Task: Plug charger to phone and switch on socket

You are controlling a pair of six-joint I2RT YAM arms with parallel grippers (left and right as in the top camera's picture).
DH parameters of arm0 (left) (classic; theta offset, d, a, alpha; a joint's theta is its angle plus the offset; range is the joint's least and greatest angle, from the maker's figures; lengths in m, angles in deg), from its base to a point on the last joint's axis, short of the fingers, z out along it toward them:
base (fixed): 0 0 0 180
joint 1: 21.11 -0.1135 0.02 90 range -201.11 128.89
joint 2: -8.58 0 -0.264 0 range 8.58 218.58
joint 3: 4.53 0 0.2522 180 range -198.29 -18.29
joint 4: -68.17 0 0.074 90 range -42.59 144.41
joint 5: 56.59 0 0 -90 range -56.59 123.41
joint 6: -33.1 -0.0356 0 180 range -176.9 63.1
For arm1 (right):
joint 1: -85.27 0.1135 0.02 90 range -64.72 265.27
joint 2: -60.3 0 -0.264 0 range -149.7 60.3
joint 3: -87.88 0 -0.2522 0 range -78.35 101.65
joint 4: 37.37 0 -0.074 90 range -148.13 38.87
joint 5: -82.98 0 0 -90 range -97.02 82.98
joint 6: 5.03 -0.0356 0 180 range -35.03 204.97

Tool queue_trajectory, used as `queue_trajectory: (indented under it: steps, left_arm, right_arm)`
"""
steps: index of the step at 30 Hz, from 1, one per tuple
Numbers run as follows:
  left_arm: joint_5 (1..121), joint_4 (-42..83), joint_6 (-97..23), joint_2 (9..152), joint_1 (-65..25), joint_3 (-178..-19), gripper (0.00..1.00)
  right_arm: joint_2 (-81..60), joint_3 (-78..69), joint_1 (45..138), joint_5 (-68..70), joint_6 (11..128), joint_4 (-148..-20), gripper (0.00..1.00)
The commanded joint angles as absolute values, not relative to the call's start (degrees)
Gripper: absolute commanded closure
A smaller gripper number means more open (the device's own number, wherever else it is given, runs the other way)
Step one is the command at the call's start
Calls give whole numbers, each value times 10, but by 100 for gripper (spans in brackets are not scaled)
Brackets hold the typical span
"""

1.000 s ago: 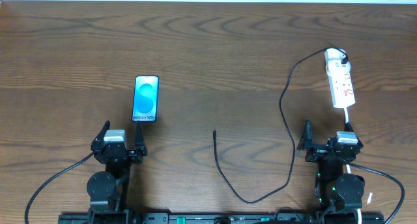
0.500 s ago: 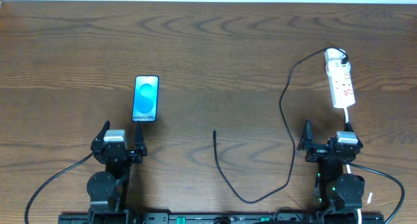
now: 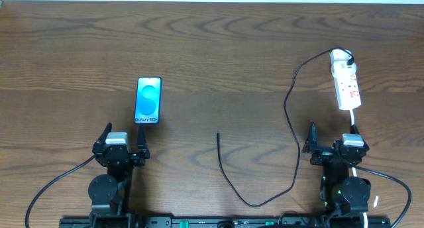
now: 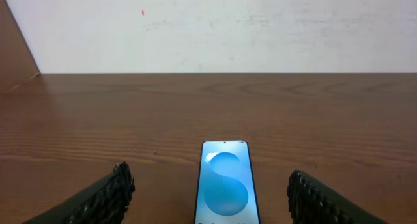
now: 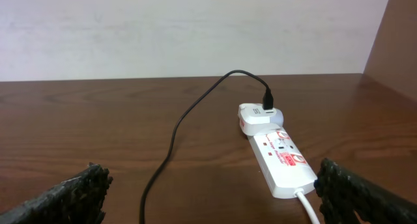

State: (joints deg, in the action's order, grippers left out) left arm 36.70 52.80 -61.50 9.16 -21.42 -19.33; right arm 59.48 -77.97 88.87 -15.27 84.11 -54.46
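Note:
The phone [image 3: 148, 101] lies flat at the left with its blue screen up; it also shows in the left wrist view [image 4: 225, 183]. The white socket [image 3: 345, 86] lies at the far right, also in the right wrist view [image 5: 280, 158], with a white adapter plugged in at its far end. The charger cable [image 3: 289, 122] runs from that adapter in a loop, its plug tip [image 3: 218, 134] free at the table's middle. My left gripper [image 3: 122, 140] is open just short of the phone. My right gripper [image 3: 331, 136] is open just short of the socket.
The socket's white lead [image 3: 358, 171] runs down past my right arm. Black robot cables [image 3: 56, 181] trail at the front corners. A pale wall [image 4: 208, 28] stands behind the table's far edge.

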Motion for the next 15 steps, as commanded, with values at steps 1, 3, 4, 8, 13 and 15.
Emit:
queue_trajectory:
  steps: [1, 3, 4, 8, 13, 15]
  left_arm:
    - [373, 506, -622, 88, -217, -185, 22]
    - [373, 508, -622, 88, -217, -185, 22]
    - [373, 509, -622, 88, -217, -185, 22]
    - [373, 509, -622, 88, -217, -185, 22]
    - [373, 507, -622, 88, -217, -187, 22]
    - [372, 508, -622, 88, -217, -190, 22]
  right_arm:
    - [600, -780, 887, -156, 835, -547, 1]
    - [600, -780, 887, -156, 835, -547, 1]
    - [600, -780, 887, -156, 835, -547, 1]
    - [600, -780, 887, -156, 835, -547, 1]
    - [600, -780, 887, -157, 835, -547, 1]
    - [600, -780, 887, -157, 835, -547, 1]
